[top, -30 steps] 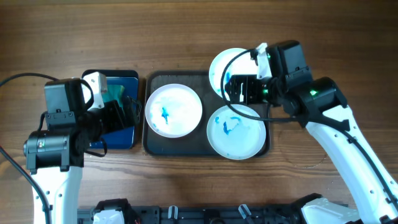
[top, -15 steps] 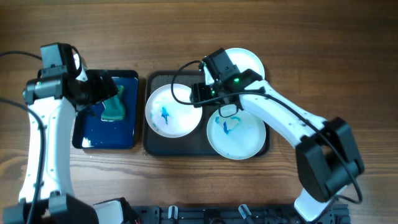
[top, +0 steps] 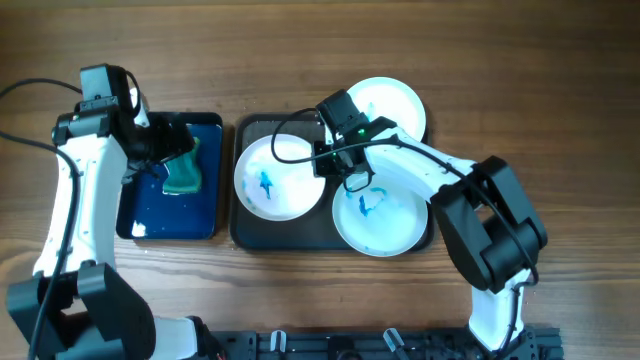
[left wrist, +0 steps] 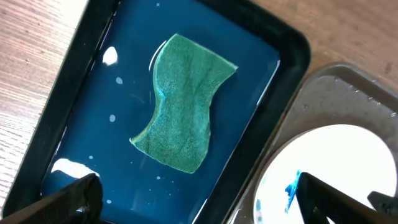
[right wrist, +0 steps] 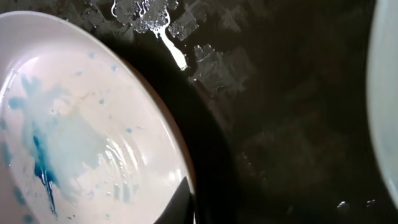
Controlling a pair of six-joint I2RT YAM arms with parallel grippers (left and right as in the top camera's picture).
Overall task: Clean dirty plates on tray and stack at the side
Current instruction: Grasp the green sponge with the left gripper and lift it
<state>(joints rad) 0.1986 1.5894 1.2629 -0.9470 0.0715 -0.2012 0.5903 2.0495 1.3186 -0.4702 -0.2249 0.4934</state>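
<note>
Under my left gripper (left wrist: 199, 198) sits the sponge (left wrist: 183, 102), long axis running away between its wide-spread fingers (left wrist: 74, 200); right gripper (top: 333, 162) is at the plate (top: 265, 195) rim, grip unreadable.

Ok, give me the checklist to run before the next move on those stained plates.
1. Green sponge free to pick up: ok. It lies flat in the blue water tray with nothing on it.
2. Left gripper ready: ok. It is open, with its fingers wide apart above the sponge.
3. Right gripper has a hold on the left white plate: cannot tell. It sits at the plate's right rim, and the jaws are hidden.
4. Plates clean: not ok. The left white plate and the right white plate on the dark tray both show blue stains.
5. Stacking spot: ok. A third white plate lies at the tray's far corner.
</note>
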